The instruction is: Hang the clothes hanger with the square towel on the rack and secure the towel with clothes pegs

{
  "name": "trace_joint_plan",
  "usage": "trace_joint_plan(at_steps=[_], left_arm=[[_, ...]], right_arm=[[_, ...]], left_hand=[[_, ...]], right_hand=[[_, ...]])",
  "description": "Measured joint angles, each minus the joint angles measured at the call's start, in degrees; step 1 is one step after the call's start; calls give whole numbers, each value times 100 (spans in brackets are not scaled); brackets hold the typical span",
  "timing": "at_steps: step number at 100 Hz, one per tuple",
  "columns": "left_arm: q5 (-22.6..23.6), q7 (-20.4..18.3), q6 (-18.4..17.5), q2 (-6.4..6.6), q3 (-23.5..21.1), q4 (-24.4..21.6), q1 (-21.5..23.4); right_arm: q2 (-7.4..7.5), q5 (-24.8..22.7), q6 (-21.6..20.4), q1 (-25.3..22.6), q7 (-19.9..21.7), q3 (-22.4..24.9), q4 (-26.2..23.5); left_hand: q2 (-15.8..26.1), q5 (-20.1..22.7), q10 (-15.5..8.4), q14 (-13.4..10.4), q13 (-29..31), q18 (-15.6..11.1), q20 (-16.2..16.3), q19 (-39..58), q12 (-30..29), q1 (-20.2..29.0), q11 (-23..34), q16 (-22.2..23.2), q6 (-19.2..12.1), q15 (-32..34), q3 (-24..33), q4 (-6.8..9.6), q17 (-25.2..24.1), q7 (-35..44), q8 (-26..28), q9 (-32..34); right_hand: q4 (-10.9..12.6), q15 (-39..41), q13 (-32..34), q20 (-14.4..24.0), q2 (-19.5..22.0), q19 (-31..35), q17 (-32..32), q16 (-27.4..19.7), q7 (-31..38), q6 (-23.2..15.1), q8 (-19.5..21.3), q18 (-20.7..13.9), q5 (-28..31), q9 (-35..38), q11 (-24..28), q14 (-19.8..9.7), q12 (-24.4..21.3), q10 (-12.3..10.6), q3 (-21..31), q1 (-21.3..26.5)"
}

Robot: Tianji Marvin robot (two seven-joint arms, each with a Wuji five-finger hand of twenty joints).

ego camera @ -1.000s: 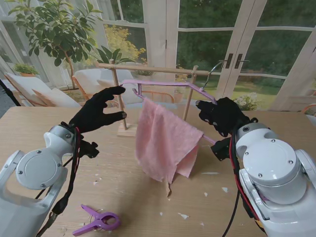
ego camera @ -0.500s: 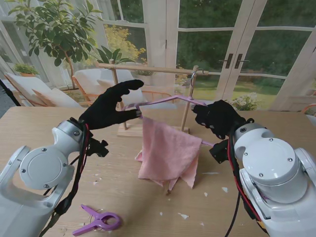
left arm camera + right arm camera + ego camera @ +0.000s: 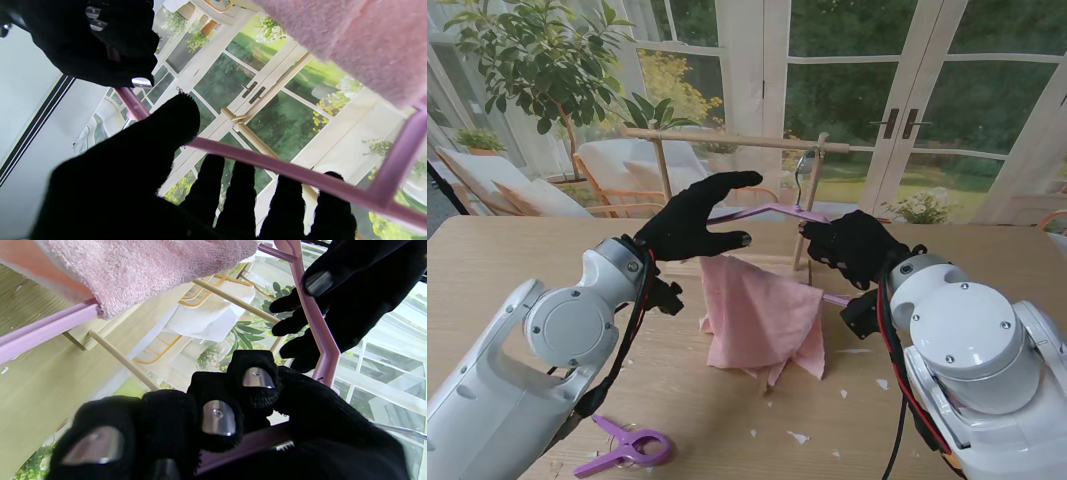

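A pink hanger (image 3: 762,211) carries a pink square towel (image 3: 762,315) whose lower folds hang above the table. My right hand (image 3: 852,245) is shut on the hanger's right end, seen close in the right wrist view (image 3: 217,420). My left hand (image 3: 697,215) is open with fingers spread; the hanger's top bar (image 3: 267,163) runs between thumb and fingers (image 3: 240,190). The metal hook (image 3: 803,160) stands just in front of the wooden rack's bar (image 3: 727,140), and I cannot tell if it touches. A purple peg (image 3: 622,447) lies near me on the left.
The rack's two posts (image 3: 662,160) stand on a small base at the table's far middle. Small white scraps (image 3: 798,437) lie scattered on the table (image 3: 487,260) near me. Glass doors and plants fill the background.
The hanger has moved left and down, and the towel still hangs above the table. My left hand has slid right along the top bar, and the hook has come closer to the rack's right post.
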Motion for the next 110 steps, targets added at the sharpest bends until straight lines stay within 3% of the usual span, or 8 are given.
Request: trace_joint_plan(at_steps=[10,19,32,48,62,72,95,110], left_arm=[[-166,-24,4,-13,76,99,-78],[-524,27,32,-38,146,140,-89],[-517,277,99,-109,271,147,-64],[-562,551,212,-196,386,147,-62],[23,1035,229,-285,535,223,-80],[169,1317,285,-366,582,297,-79],[-445,1381,630,-465,530,316,-16],[-454,1338,711,-463,476,303,7]], right_arm=[[0,-2,-25,-1,14,-40,0],[2,-34,-30,-1,15,-78,0],[-1,-42,-24,0,-22,-133,0],[-4,-75,-9,25,-59,-215,0],[-3,-143,-17,57,-32,-270,0],[-2,-186,-66,59,6,-280,-3],[15,-560,-340,38,65,-284,-9],[71,-851,-741,-43,285,-222,-9]], left_hand=[[224,1163,9,138,254,149,303,-63,273,225,360,230,69,155,-31,0,201,979,590,666],[174,1385,9,355,761,400,984,449,1053,777,1202,883,-73,913,-667,-77,452,2710,2127,1415],[-18,1242,11,564,1766,640,1517,3567,3571,845,2590,2104,-274,3192,-853,-101,729,4568,3850,2862],[-146,2317,130,865,3440,1336,2177,5831,4105,531,5108,3069,-35,5700,-273,-166,2004,5566,5312,4303],[-190,3490,28,786,5248,1782,2821,7189,4167,-108,6168,2948,-166,7214,335,-167,4164,5947,5983,5561],[-147,4018,-107,380,6276,1703,1983,8281,4013,-353,6364,2549,-369,8156,339,-152,5805,6032,6060,6064],[400,4206,-220,17,6379,1400,2546,8423,3873,-489,6575,2094,-494,8871,-32,-151,6020,6039,6332,6191],[515,4206,-276,-65,6384,1315,2776,8425,3872,-507,6664,2094,-548,8899,-119,-150,6068,6124,6441,6191]], right_hand=[[0,0,0,0,0,0,0,0,0,0,0,0,0,0,0,0,0,0,0,0],[0,0,0,0,0,0,0,0,0,0,0,0,0,0,0,0,0,1,0,0],[0,0,0,0,0,0,0,0,-6,0,0,0,0,0,0,0,0,1,0,0],[0,0,0,0,-4,0,0,-5,-13,0,0,0,0,0,0,0,0,1,0,0],[0,0,-26,0,-5,0,0,-127,-80,0,0,0,-31,-51,0,0,-16,7,1,-63],[0,-2,-56,0,-7,0,0,-339,-191,0,-2,-4,-202,-139,2,0,-56,10,8,-150],[0,-281,-184,-69,-328,0,-96,-2172,-1183,460,-609,430,-1059,-1003,-419,402,-738,580,84,-363],[-203,-1913,-1784,-71,-685,-724,-1947,-2659,-2427,792,-1480,856,-2192,-2480,-1706,1102,-1732,1064,63,-435]])
